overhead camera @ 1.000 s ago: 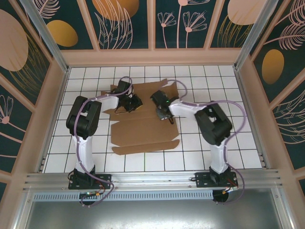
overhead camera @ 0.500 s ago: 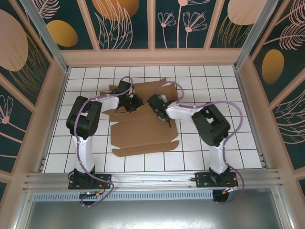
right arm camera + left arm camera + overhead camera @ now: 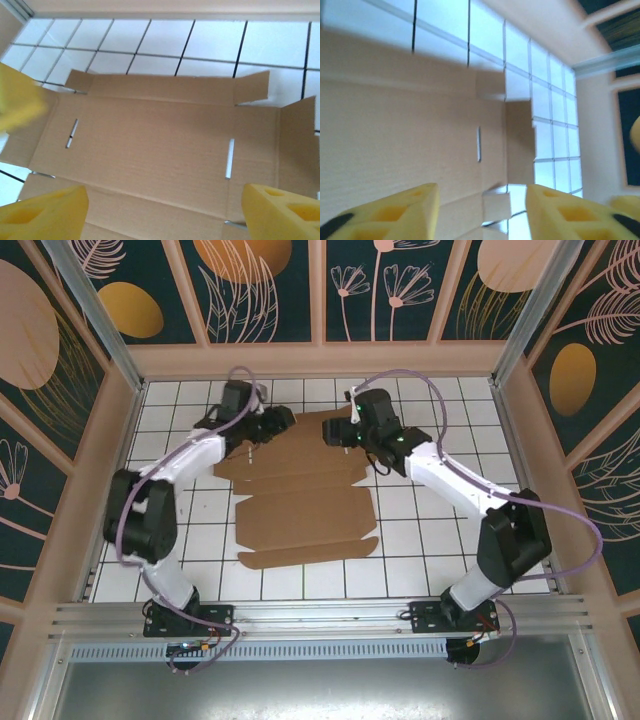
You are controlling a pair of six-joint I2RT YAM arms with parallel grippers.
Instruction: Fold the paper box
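Note:
The paper box [image 3: 300, 510] is a flat brown die-cut cardboard sheet, lying unfolded in the middle of the white tiled table. Its creases, slots and small end flaps show in the right wrist view [image 3: 150, 145]. My left gripper [image 3: 275, 423] hovers over the sheet's far left corner, and its yellow fingers [image 3: 385, 212] stand apart with nothing between them. The sheet's slot and corner notch lie below them [image 3: 395, 140]. My right gripper [image 3: 338, 432] hovers over the far right part of the sheet. It is wide open and empty [image 3: 162, 215], looking down on the panel.
Bare tiled table [image 3: 440, 540] surrounds the sheet on all sides. A beige back wall [image 3: 320, 360] and side walls close in the workspace. Both arm bases sit at the near edge. A blurred yellow finger of the left gripper [image 3: 15, 95] edges into the right wrist view.
Both grippers have opened and swung from the middle of the sheet out toward its far end. The sheet's far part now lies flatter on the table.

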